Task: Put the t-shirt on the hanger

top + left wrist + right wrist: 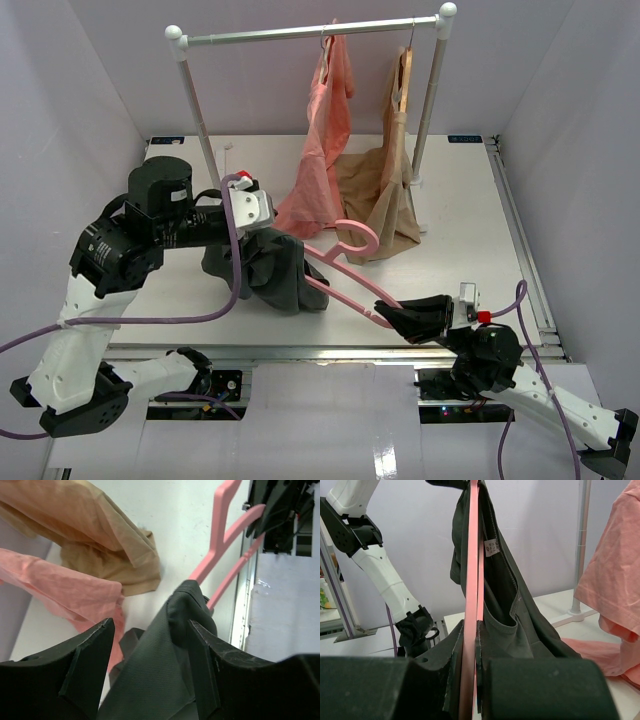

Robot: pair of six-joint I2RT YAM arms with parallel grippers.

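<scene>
Top view: left fingers [250, 228] are closing, still open, around the t-shirt [268, 272] well above the desk [470, 200], in front of the rack [300, 33]. Right fingers [390, 312] are clamped on one arm end of the pink hanger [350, 273]; its other arm goes into the shirt. Salmon garment [320, 150] and tan garment [385, 190] hang on the rack behind. Left wrist: dark fabric fills the gap between both fingers, and the hanger arm sticks out of the shirt. Right wrist: fingers narrow, gripping the hanger edge-on. The shirt is draped over it, white label [491, 547] showing at the collar.
</scene>
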